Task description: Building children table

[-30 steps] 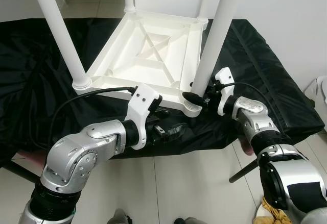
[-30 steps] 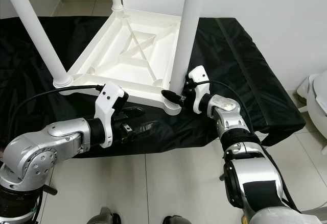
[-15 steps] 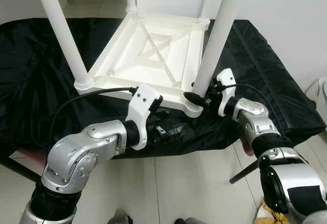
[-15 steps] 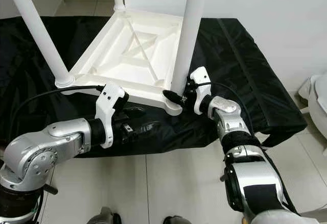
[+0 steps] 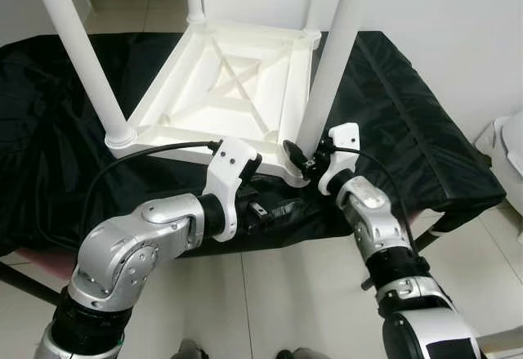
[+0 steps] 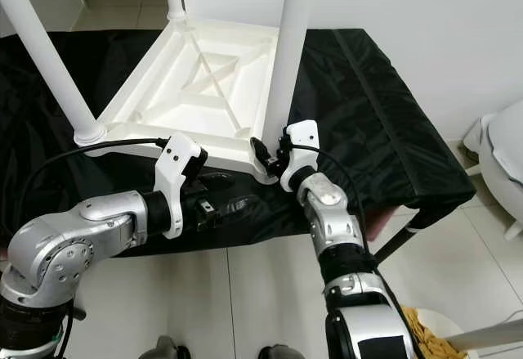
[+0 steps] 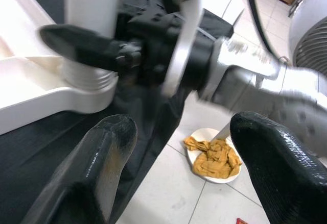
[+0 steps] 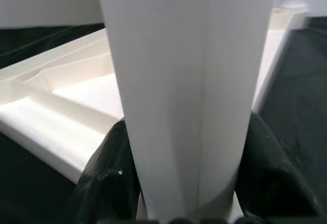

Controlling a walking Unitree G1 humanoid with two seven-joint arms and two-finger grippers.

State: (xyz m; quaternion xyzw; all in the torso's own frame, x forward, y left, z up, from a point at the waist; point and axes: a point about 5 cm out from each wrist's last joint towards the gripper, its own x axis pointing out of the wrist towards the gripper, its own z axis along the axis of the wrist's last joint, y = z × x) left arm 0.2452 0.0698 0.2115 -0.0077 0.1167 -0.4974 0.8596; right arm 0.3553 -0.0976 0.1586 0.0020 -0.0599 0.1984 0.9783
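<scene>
A surface [image 5: 425, 130] draped in black cloth is seen, with the white children table [image 5: 233, 97] laid upside down on it, legs pointing up. The near right leg [image 5: 327, 73] is gripped at its base by the right claw [image 5: 298, 159], one black finger on each side of the leg in the right wrist view. The left claw [image 5: 274, 210] is held wide apart, holding nothing, just below the table's near edge. A dish with yellow cloth [image 7: 213, 156] is seen on the floor.
</scene>
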